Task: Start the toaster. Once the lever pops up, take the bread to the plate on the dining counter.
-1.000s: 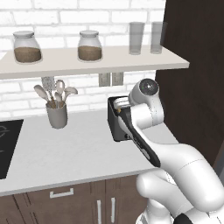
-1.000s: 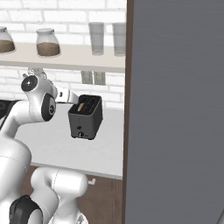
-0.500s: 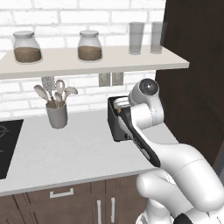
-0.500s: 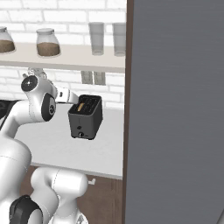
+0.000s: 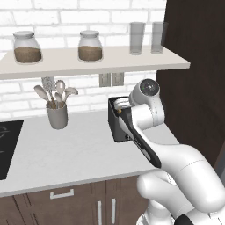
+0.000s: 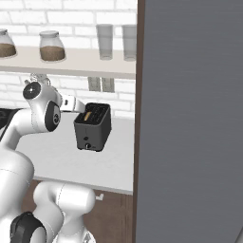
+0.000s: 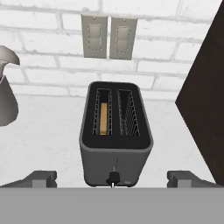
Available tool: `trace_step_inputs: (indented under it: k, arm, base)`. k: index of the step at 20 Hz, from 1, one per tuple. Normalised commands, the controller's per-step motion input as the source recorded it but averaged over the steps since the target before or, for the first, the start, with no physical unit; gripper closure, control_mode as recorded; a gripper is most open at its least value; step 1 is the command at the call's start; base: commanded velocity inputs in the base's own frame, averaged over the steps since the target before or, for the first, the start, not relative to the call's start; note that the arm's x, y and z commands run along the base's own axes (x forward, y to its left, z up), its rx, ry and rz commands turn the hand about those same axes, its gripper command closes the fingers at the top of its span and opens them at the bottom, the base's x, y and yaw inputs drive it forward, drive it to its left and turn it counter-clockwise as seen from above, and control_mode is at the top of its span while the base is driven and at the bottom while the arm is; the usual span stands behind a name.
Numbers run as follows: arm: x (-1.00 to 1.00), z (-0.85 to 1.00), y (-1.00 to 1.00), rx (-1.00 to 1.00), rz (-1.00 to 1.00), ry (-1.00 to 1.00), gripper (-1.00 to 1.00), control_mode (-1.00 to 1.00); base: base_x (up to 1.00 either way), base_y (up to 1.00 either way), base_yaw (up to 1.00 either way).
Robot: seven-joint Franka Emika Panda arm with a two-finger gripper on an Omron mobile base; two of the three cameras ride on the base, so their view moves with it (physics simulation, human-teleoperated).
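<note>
The gripper [image 7: 112,178] was held spread wide, empty and clear of the toaster [image 7: 116,135], centred before its near front face so the lever could be reached, while the bread [image 7: 103,118] was seated in the left slot.

Arm [image 5: 176,167]: glossy white shell built of thick, rounded, bulbous segments that merge smoothly, without sharp edges. A long black strip runs lengthwise along one link in the left base view. Joint cap at the elbow: a round dark grey disc with a small pale dot at its centre, set flush in the white housing. A similar dark disc sits on the shoulder-side joint in the right base view. A black rounded part shows at the base. Gripper [image 7: 112,179]: two small dark grey, blocky finger tips. No cables, screws or lettering discernible.
</note>
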Motion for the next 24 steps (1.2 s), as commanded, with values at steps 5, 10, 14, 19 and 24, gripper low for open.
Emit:
trace_step_inputs:
  k: [5,10,14,19,24]
  arm:
    - [0.00,0.00,0.00,0.00,0.00,0.00,-1.00,-1.00]
    - [0.00,0.00,0.00,0.00,0.00,0.00,-1.00,-1.00]
    - [0.00,0.00,0.00,0.00,0.00,0.00,-1.00,-1.00]
    - [0.00,0.00,0.00,0.00,0.00,0.00,-1.00,-1.00]
    - [0.00,0.00,0.00,0.00,0.00,0.00,-1.00,-1.00]
  base:
    - [0.00,0.00,0.00]
    - [0.00,0.00,0.00]
    - [0.00,0.00,0.00]
    - [0.00,0.00,0.00]
    - [0.00,0.00,0.00]
